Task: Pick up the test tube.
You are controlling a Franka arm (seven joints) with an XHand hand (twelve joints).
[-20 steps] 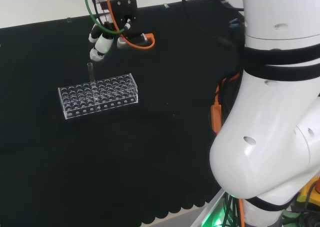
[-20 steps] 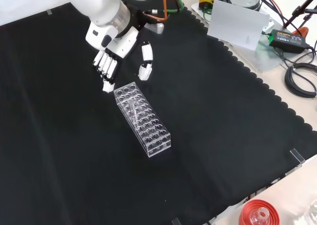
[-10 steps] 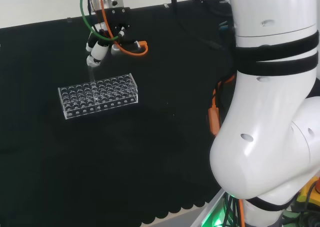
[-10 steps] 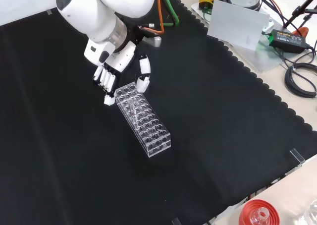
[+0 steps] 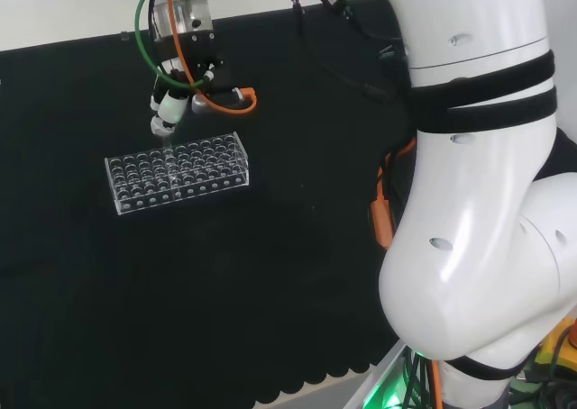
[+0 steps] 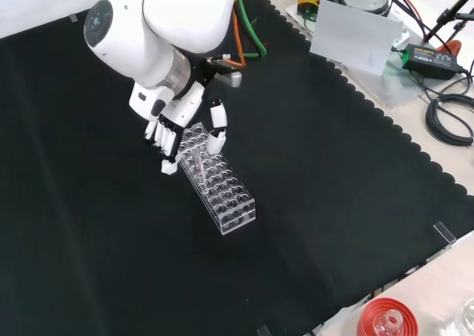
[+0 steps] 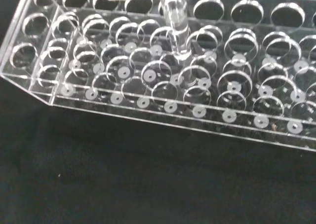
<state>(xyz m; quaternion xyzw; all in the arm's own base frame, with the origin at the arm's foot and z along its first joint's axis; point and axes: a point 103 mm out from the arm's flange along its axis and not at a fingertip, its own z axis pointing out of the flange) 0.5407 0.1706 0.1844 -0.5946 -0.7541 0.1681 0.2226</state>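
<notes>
I count one clear rack [image 6: 217, 180] on the black cloth [image 6: 318, 173], and one test tube [image 7: 174, 21] standing in it; the wrist view shows me no second tube among the holes it takes in. One hand [image 6: 178, 125] on one white arm [image 5: 478, 202]. At the front view's lower edge I see one red ribbed stand [image 6: 386, 317].

The arm [image 5: 469, 247] was glossy white, banded in black, with a round grey cap; orange and green cables [image 5: 153, 31] trailed, apparently, to the black-and-white hand [image 6: 178, 129].
</notes>
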